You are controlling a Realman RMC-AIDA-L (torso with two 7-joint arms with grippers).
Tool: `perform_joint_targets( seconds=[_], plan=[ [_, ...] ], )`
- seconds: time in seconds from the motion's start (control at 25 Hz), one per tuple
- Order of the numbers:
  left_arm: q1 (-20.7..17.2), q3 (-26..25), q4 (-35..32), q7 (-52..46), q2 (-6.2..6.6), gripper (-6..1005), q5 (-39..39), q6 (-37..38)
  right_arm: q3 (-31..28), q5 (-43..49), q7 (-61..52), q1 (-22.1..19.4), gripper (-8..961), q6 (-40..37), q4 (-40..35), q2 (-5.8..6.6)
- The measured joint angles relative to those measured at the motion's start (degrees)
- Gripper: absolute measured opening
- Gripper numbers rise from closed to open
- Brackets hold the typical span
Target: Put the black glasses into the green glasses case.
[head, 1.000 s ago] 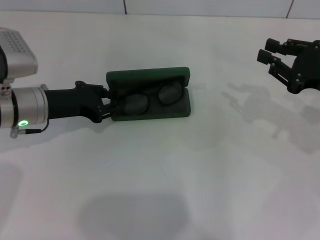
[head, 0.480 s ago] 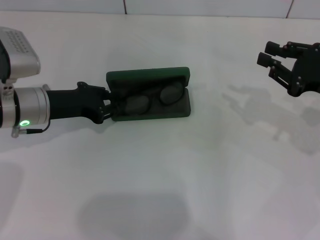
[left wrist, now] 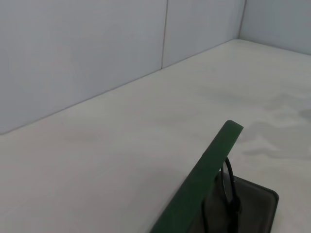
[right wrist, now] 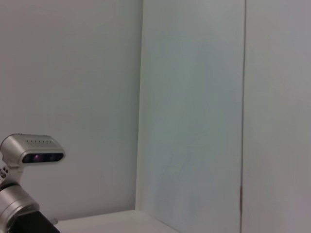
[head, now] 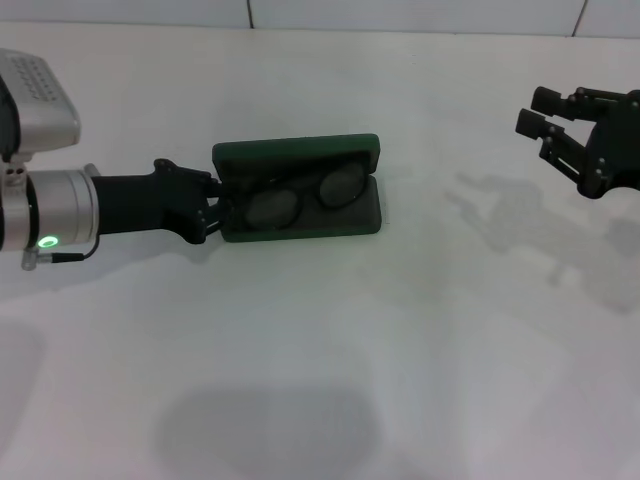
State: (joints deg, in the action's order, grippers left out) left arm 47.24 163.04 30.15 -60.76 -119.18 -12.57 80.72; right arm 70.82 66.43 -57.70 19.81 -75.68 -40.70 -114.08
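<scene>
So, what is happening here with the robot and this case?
The black glasses already lie inside the green glasses case, which stands open on the white table with its lid up. The left tool is at the case's left end, right against it. The right tool hangs open in the air far off to the right, holding nothing. The lid is not yet closed.

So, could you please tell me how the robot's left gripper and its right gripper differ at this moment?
The left gripper sits low at the left end of the open dark green hard glasses case, which holds the thin black-rimmed glasses; the right gripper is far off to the right, near nothing. The right one's fingers are spread open; the left's are hard to read. Both are black.
</scene>
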Motion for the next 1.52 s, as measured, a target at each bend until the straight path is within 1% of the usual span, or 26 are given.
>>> perform_joint_targets(
  seconds=[0.24, 0.32, 0.4, 0.48, 0.52, 0.72, 0.92, 1.16, 1.4, 1.52],
  plan=[
    [0.11, 0.00, 0.00, 2.46, 0.16, 189, -0.47, 0.29, -0.08, -0.26, 0.11, -0.40, 317, -0.17, -0.09, -0.02],
    [0.40, 0.00, 0.03, 1.35, 0.27, 188, -0.16, 0.33, -0.07, -0.33, 0.11, -0.40, 319, -0.25, -0.09, -0.10],
    [0.92, 0.00, 0.06, -0.77, 0.71, 187, 0.70, 0.42, -0.07, -0.37, 0.12, -0.39, 320, -0.51, -0.09, -0.19],
    [1.97, 0.00, 0.05, -3.82, 1.44, 186, 2.76, 0.69, -0.07, -0.37, 0.07, -0.39, 322, -0.58, -0.09, -0.18],
    [1.97, 0.00, 0.05, -3.82, 1.44, 186, 2.76, 0.69, -0.07, -0.32, 0.01, -0.39, 322, -0.60, -0.09, -0.18],
    [5.00, 0.00, 0.04, -10.13, 2.93, 184, 9.34, 1.74, -0.07, -0.16, -0.09, -0.45, 326, -1.15, -0.05, -0.24],
    [7.11, 0.00, 0.02, -14.15, 3.69, 171, 13.36, 2.16, -0.07, -0.17, -0.02, -0.48, 330, -1.44, 0.14, -0.32],
    [8.29, 0.00, 0.06, -14.31, 3.91, 163, 13.26, 3.38, -0.06, -0.41, 0.13, -0.78, 334, -1.44, 0.52, -0.35],
    [8.58, 0.00, 0.37, -13.95, 4.52, 158, 12.22, 4.47, -0.06, -0.44, 0.14, -0.94, 339, -1.44, 0.33, -0.35],
    [8.59, 0.00, 0.42, -13.88, 5.02, 157, 12.58, 4.60, -0.07, -0.44, 0.13, -0.94, 341, -1.43, 0.27, -0.35]
  ],
)
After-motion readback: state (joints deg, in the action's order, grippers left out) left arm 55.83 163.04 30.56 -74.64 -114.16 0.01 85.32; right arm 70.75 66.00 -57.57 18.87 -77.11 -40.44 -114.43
